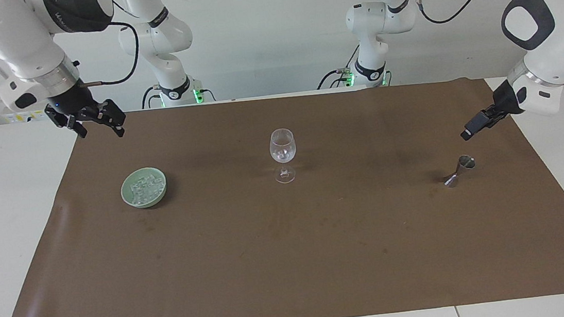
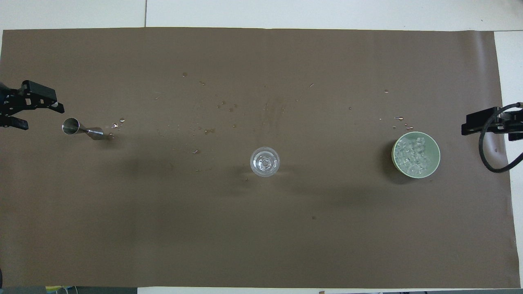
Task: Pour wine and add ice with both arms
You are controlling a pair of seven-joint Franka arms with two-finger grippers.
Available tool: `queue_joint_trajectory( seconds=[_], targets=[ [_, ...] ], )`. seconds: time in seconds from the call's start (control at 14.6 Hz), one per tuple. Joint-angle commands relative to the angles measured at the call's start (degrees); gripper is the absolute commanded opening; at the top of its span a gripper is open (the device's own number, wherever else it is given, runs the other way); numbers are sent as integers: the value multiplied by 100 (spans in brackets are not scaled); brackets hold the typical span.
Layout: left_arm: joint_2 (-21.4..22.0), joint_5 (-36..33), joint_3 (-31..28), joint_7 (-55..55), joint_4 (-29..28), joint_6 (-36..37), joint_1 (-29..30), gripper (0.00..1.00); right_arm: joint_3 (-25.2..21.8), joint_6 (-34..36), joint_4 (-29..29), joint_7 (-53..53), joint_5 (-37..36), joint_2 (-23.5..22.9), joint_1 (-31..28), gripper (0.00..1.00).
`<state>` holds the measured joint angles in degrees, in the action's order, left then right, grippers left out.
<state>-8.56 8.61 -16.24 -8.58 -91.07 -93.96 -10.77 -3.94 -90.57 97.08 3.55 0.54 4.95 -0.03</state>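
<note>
A clear wine glass stands upright at the mat's middle, with something glassy in its bowl; it also shows in the overhead view. The ice fills a pale green bowl toward the right arm's end, also seen in the overhead view. My right gripper is open and empty, raised over the mat's edge beside the bowl. A steel jigger stands toward the left arm's end. My left gripper is open and empty, raised well above the jigger and apart from it.
A brown mat covers most of the white table. Small wet drops are scattered on it between the jigger and the glass. Both arm bases stand at the table's robot edge.
</note>
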Motion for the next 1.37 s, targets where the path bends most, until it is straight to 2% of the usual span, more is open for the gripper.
queue_joint_trajectory(
  seconds=[0.0, 0.07, 0.27, 0.55, 0.75, 1.03, 1.3],
  targets=[
    [433, -604, 1023, 252, -209, -79, 583, 100, -44, 223, -119, -948, -63, 85, -252, 100],
    [530, -667, 1244, 261, -288, -61, 698, 100, -236, 259, -120, -1004, -37, 111, -217, 100],
    [820, -667, 1913, 523, -333, 61, 1147, 100, -247, 372, -268, -891, -72, 103, -217, 100],
    [847, -659, 1941, 762, -70, 360, 1174, 100, -212, 338, -295, -584, -63, 85, -217, 100],
    [934, -659, 1932, 980, 81, 852, 1165, 100, -151, 373, -304, -205, -28, 85, -217, 100],
    [917, -685, 1923, 1034, 168, 1045, 1165, 100, 148, 356, -313, -196, -151, 85, -243, 100],
    [917, -694, 1932, 1052, 168, 1116, 1113, 100, 122, 373, -260, -170, -81, 102, -261, 100]
  ],
)
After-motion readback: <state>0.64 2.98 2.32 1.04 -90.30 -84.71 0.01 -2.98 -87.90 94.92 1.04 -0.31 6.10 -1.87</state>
